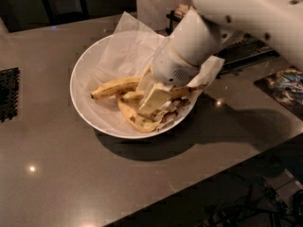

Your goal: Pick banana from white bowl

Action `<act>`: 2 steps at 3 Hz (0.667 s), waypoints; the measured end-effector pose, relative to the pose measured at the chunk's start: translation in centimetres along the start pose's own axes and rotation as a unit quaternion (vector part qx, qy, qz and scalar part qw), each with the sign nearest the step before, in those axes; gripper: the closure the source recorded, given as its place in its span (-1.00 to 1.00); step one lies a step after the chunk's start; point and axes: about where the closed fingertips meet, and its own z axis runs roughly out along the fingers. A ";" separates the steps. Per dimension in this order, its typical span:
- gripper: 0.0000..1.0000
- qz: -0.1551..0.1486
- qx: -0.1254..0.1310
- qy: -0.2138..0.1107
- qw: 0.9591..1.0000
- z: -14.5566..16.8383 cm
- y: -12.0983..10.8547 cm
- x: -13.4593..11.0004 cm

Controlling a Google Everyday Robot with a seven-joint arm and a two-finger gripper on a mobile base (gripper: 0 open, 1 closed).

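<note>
The white bowl (83, 96) stands on the grey table, lined with crinkled white paper (128, 51). Several bananas lie in its near half. A long brown-streaked banana (187, 91) runs to the right under my gripper, its thin dark stem near the bowl's right rim. A cleaner yellow banana (113, 86) lies to the left. A short curved brown-blotched one (135, 119) lies at the front. My gripper (154, 100) reaches down from the upper right into the bowl and rests among the bananas, over the middle of the streaked one, hiding part of it.
A black mat (8, 93) lies at the table's left edge. A dark rack (246, 53) and a colourful mat (284, 86) are at the right. A white object (158, 4) stands behind the bowl. The table's front edge runs diagonally at lower right, with cables (236, 212) below.
</note>
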 end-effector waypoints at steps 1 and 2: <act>1.00 -0.036 0.039 -0.090 0.995 -4.9 1.1 -1.3; 1.00 -0.098 0.045 -0.181 0.978 -8.8 2.4 -3.4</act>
